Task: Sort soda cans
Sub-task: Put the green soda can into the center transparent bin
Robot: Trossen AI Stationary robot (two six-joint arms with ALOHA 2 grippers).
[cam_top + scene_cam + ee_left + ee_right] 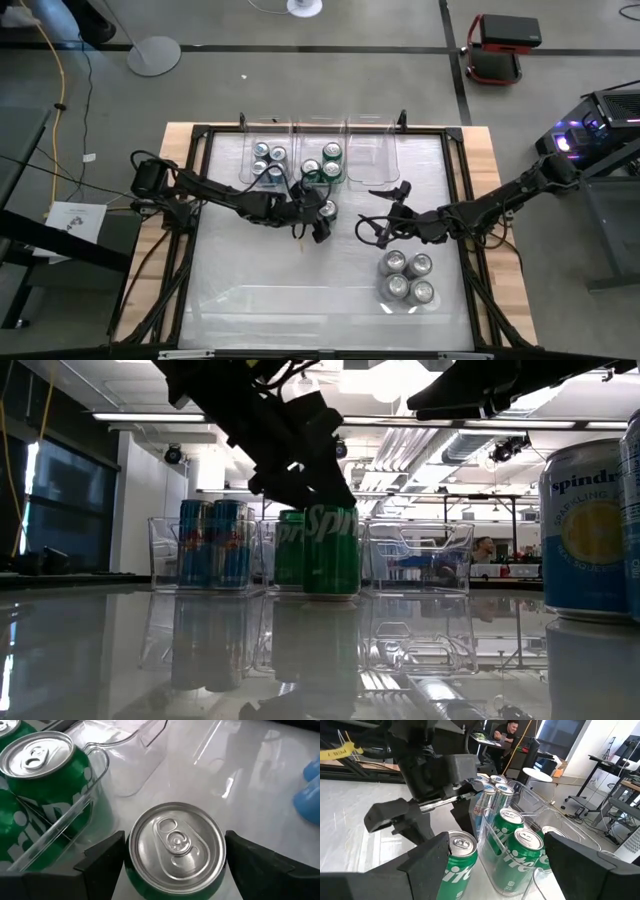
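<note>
Fingers of the left gripper (pixel 172 865) stand spread, one on each side of an upright green can (pixel 175 847), its axis vertical and its silver top facing the wrist; whether the pads touch its wall I cannot tell. The can stands on the counter (pixel 260 280) just beside the middle clear bin (pixel 322 165), which holds three more green cans. The right gripper (pixel 385 212) is farther off, fingers spread and empty. Legible: "Sprite" on the green cans, "spindrift" on a blue-and-yellow can (pixel 586 530).
</note>
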